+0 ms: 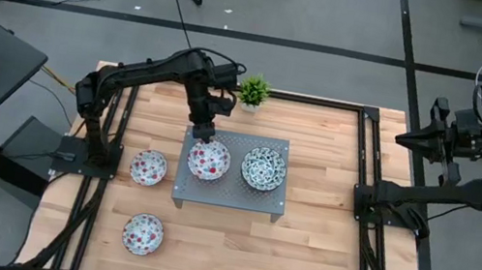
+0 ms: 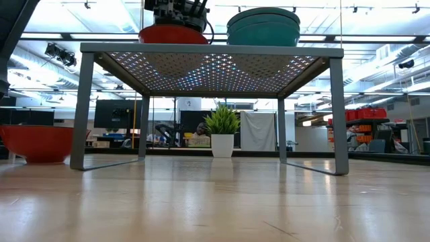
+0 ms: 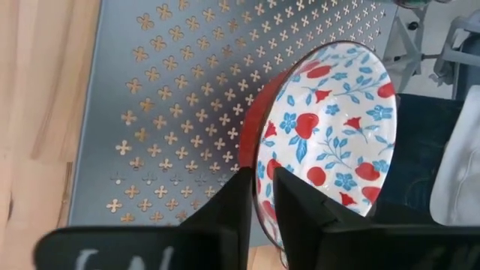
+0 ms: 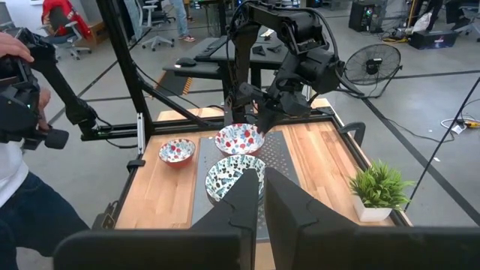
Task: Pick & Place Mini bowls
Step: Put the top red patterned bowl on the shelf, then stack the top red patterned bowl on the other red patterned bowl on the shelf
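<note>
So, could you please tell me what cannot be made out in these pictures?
- Left gripper, at the red bowl on the rack: cut off by the low view's top edge.
- Blue-green bowl: whether others are stacked under it, hidden from above in the high view.
- Right gripper, off the table: outside the low view.

Five bowls, upright. On the rack (image 1: 229, 192): a red-flowered bowl (image 1: 208, 160) and, beside it, two stacked dark-patterned bowls (image 1: 264, 168). Two more red-flowered bowls (image 1: 148, 167) (image 1: 143, 233) sit on the table off the rack's left side.

Red floral bowl at our left gripper

We see our fingers (image 3: 259, 206) straddling the mini bowl's (image 3: 330, 135) rim on the perforated shelf (image 3: 172, 105).
</note>
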### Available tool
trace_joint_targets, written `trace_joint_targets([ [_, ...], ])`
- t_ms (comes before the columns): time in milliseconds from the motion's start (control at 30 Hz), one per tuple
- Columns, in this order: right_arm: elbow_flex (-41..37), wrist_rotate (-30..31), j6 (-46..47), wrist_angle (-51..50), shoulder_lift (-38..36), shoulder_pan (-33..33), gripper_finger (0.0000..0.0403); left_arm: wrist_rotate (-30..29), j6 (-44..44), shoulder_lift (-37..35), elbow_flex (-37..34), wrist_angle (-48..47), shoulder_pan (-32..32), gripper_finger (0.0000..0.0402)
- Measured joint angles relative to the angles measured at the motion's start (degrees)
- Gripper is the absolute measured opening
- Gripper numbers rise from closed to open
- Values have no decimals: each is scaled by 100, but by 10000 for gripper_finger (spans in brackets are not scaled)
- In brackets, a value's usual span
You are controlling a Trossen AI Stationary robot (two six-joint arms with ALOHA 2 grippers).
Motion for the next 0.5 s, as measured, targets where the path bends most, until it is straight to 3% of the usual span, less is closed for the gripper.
trace_joint_targets([
  [267, 0, 0, 0, 0, -1, 1, 29, -44, 0, 0, 0, 14, -2, 100],
  [500, 0, -1, 0, 1, 0, 1, 29, -117, 4, -22, 0, -129, 40, 108],
])
